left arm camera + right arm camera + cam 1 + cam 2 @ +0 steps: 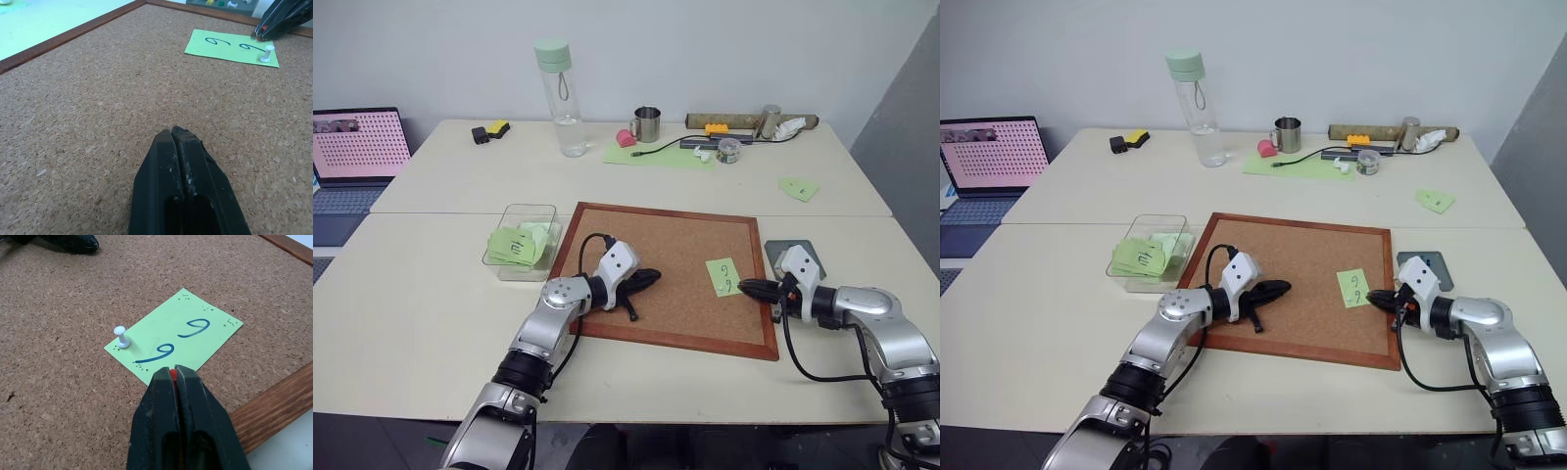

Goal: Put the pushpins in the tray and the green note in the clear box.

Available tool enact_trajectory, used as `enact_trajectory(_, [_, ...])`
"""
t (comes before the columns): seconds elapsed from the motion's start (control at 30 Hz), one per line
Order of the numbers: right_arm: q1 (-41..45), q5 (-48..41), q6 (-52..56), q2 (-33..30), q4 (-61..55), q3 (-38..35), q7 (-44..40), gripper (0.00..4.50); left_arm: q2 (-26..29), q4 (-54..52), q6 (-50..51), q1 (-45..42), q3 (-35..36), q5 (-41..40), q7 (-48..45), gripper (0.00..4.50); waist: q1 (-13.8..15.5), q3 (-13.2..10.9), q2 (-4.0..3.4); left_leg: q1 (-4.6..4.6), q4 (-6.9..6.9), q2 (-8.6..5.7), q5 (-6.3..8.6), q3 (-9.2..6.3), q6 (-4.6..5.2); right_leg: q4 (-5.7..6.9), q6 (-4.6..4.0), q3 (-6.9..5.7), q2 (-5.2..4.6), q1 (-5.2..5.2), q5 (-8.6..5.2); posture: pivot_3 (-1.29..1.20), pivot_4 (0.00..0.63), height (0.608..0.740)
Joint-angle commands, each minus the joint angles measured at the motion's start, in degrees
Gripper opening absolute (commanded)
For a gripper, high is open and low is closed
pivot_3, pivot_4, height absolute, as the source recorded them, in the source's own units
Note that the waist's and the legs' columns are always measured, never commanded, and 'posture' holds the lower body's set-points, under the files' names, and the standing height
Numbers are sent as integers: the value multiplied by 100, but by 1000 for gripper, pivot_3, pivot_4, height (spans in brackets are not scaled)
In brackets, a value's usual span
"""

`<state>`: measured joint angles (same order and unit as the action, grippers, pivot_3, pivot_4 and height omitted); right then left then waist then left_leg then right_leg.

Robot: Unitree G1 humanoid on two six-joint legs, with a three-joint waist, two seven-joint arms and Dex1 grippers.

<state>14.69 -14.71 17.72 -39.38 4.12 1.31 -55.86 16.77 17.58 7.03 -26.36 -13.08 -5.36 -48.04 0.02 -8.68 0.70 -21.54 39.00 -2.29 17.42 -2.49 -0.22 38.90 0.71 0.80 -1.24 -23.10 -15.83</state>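
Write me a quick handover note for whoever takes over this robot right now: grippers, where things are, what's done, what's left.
Left gripper: shut, empty, over the cork board.
Right gripper: shut on a red pushpin at the green note's near edge.
A white pushpin pins the note to the board.
Tray, right of the board, holds some pins.
Clear box, left, holds other notes.
Left: both pins to tray, note to box.

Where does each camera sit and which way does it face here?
Head stereo pair: looks forward and down at the cork board, both arms showing.
Left wrist: along the shut left gripper, over cork.
Right wrist: along the right gripper, shut on a red pushpin.
Both wrist views share the green note and its white pin.
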Motion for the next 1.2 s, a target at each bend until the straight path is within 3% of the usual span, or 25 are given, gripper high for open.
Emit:
enact_trajectory(0.03, [15, -335, 28, -89, -426, -335, -130, 69, 19, 194, 138, 270, -186, 139, -51, 0, 0, 0, 0, 0, 0, 0, 0, -1, 0, 0, 0, 0, 0, 0, 0, 0, 150, 740])
enact_trajectory(0.47, [148, -941, 669, -158, -745, -1080, 275, 69, 26, 403, -1, 278, -264, 330, 16, 0, 3, 2, -2, 4, -1, 0, 0, -2, 0, 0, 0, -1, 0, 3, 0, 0, 150, 740])
enact_trajectory(0.83, [649, 475, 480, -392, 888, -872, 1604, 69, 19, 405, -44, 272, -287, 387, 4, 0, 1, 10, -12, 10, -3, 0, 0, 5, 0, 1, 0, 4, 0, 10, 0, 0, 150, 740])
enact_trajectory(1.2, [580, 316, 646, -435, 659, -1031, 1451, 2287, 35, 362, -20, 309, -260, 376, 28, 0, -4, 11, -13, 10, -3, 0, 0, 5, 1, 1, 0, 3, 0, 10, 0, 0, 150, 740])
